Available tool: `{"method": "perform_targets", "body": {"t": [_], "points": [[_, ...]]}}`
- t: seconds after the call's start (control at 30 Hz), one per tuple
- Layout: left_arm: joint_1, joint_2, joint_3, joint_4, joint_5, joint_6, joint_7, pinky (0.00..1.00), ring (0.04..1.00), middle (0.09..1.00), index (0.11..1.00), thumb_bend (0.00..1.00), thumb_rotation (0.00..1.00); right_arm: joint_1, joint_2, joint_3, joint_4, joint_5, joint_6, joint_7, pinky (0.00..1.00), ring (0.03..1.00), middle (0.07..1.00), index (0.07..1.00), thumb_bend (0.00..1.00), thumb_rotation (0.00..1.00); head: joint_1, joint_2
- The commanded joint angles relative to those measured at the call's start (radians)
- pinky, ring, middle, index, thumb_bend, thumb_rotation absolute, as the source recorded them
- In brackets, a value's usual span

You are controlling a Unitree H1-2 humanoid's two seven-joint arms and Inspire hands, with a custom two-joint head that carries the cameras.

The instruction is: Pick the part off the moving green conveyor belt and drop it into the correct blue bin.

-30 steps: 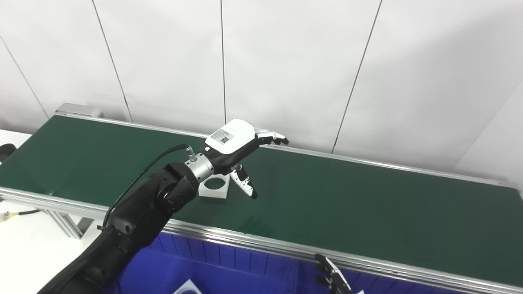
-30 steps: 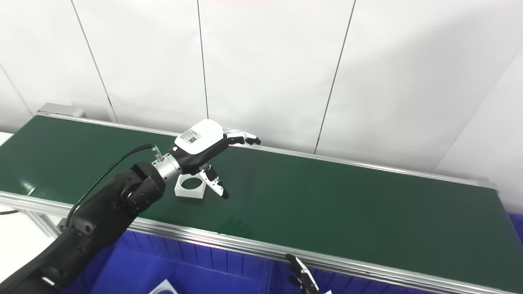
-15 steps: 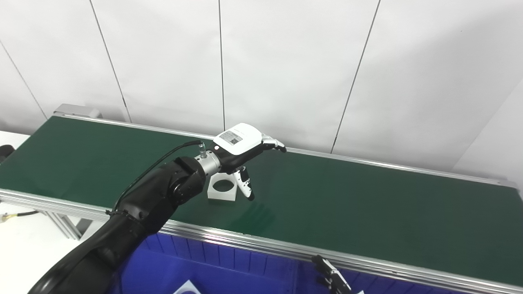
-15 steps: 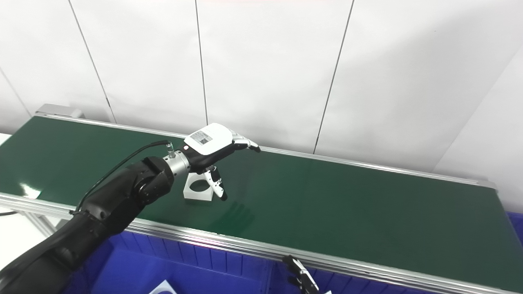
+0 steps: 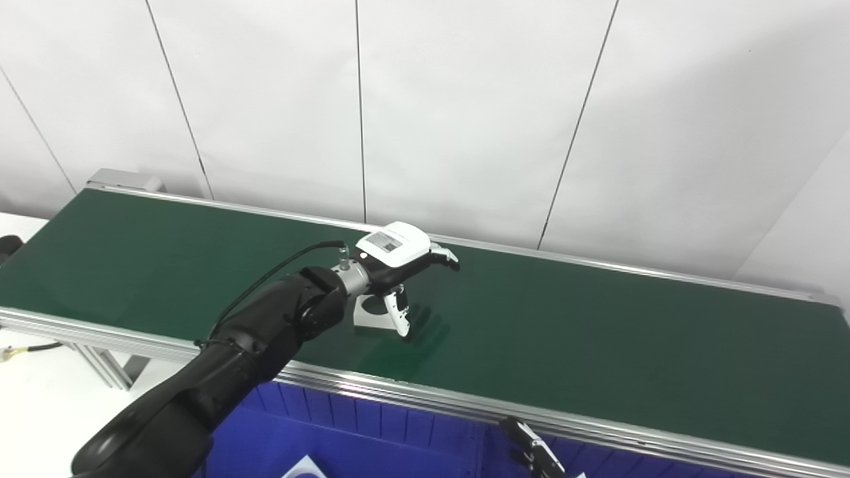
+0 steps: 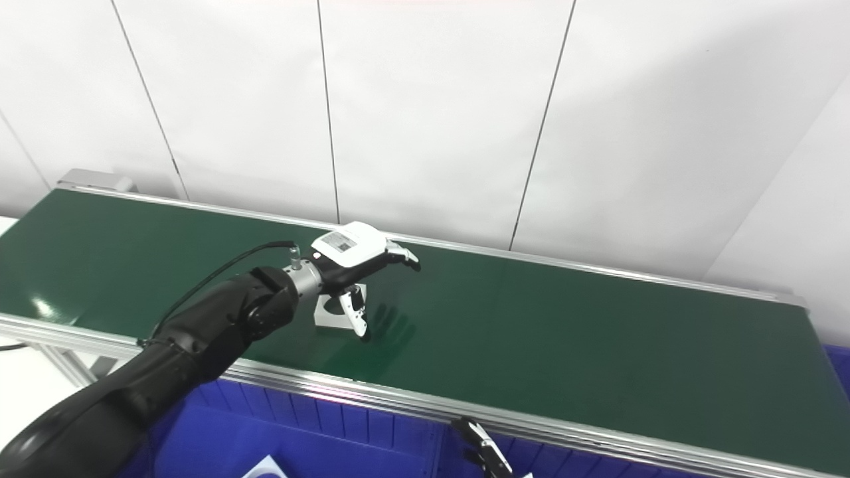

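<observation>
Part [image 5: 372, 315], a white square block w/ a round hole, lies flat on the green conveyor belt [image 5: 597, 345], left of frame centre & nearer the belt's front edge than the back one. Left hand [image 5: 398, 255] sits directly over it, white back plate up, fingers [image 5: 443, 255] spread apart & reaching toward the right, thumb [image 5: 399, 317] angled down along the part's right side w/ its tip at the belt surface; hand isn't closed on anything, and whether the thumb actually touches the part can't be told. Only part of the block is hidden under the palm, wrist and thumb, the front side and much of the hole show. Black forearm runs from the hand down to the lower-left corner, a thin black cable looping along its top. Right hand [image 6: 483, 453] only peeks in at the bottom edge, centre-right, just below the belt's front rail; a few dark fingertips visible, state can't be told. Blue bin [image 5: 372, 435] sits under the front rail at lower centre-left, w/ a scrap of something white inside at the bottom edge. Silver rails frame the belt front & back. White panelled wall [image 5: 465, 99] fills the upper half of the frame.
</observation>
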Motion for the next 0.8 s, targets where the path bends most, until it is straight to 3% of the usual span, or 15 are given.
{"method": "perform_targets", "body": {"t": [0.0,0.13,0.3,0.77], "points": [[-0.069,0.009,0.004,0.007,0.001,0.005,0.047,0.80,0.807,0.810,0.797,1.00,0.18,-0.006,0.002,0.005,-0.031,-0.004,-0.050,-0.008,0.82,0.882,0.901,0.816,0.97,0.95,-0.001,0.002],[-0.102,-0.001,-0.011,0.069,-0.005,0.017,0.032,0.81,0.814,0.814,0.805,1.00,0.18,-0.004,0.001,0.012,-0.038,-0.016,-0.050,-0.020,0.81,0.877,0.900,0.818,0.99,0.96,-0.009,0.004],[-0.132,-0.019,-0.037,0.156,0.001,0.013,0.062,0.80,0.807,0.809,0.798,1.00,0.18,0.003,0.002,0.012,-0.050,-0.009,-0.050,-0.012,0.82,0.883,0.898,0.815,0.98,0.95,-0.015,0.010],[-0.142,-0.003,-0.120,0.175,0.040,0.051,0.042,0.81,0.780,0.766,0.725,1.00,0.17,0.013,0.000,0.015,-0.066,-0.008,-0.050,-0.001,0.83,0.882,0.900,0.819,0.97,0.95,-0.022,0.022]]}}
